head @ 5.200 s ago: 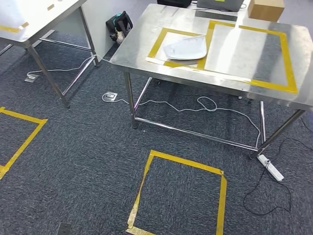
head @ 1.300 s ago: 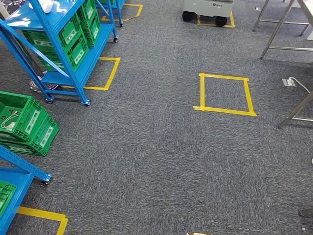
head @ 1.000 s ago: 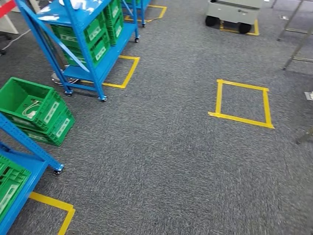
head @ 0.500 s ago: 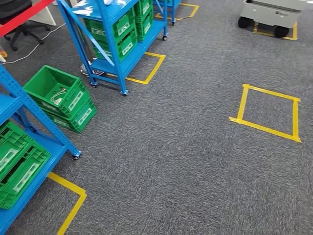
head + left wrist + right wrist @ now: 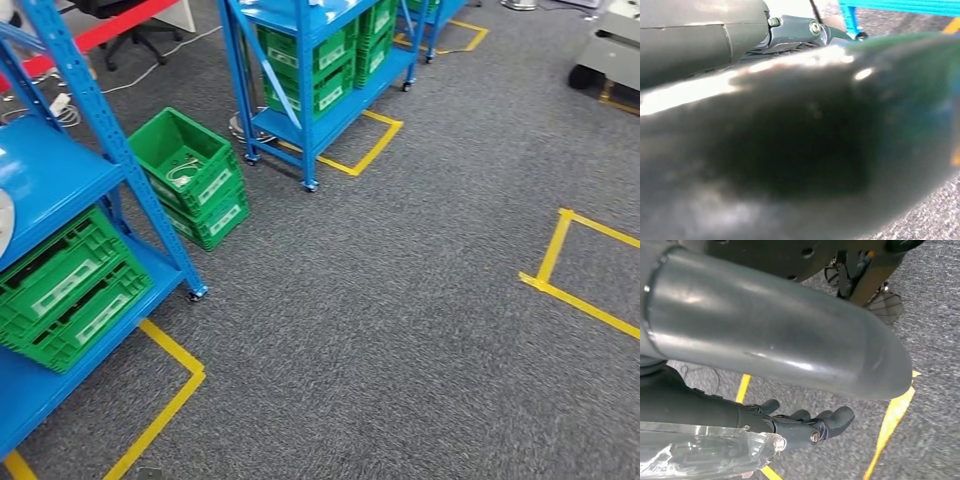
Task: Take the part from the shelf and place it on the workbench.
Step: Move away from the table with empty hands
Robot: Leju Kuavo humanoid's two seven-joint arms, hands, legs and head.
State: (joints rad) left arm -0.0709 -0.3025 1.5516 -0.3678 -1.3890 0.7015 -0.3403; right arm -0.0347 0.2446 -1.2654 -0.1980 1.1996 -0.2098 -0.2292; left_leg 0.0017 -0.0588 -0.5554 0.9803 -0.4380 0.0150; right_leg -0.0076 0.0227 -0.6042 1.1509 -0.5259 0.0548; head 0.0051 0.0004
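Note:
In the head view a near blue shelf (image 5: 53,185) stands at the left. A white rounded thing (image 5: 4,222) lies on its middle level, cut off by the picture's edge. A second blue shelf (image 5: 306,95) stands further back with green crates (image 5: 332,70) in it. In the right wrist view my right hand (image 5: 806,425) hangs above the carpet, its dark fingers stretched out and holding nothing. In the left wrist view a small part of my left hand (image 5: 794,30) shows behind a blurred dark shape, and how its fingers lie is hidden.
Green crates (image 5: 64,290) sit on the near shelf's bottom level. Stacked green crates (image 5: 189,175) stand on the grey carpet between the shelves. Yellow tape squares (image 5: 562,285) mark the floor. A grey wheeled cart (image 5: 611,55) stands at the far right.
The camera has turned away from the steel workbench towards the blue shelves. Over the last second the shelves and crates have slid right in the picture.

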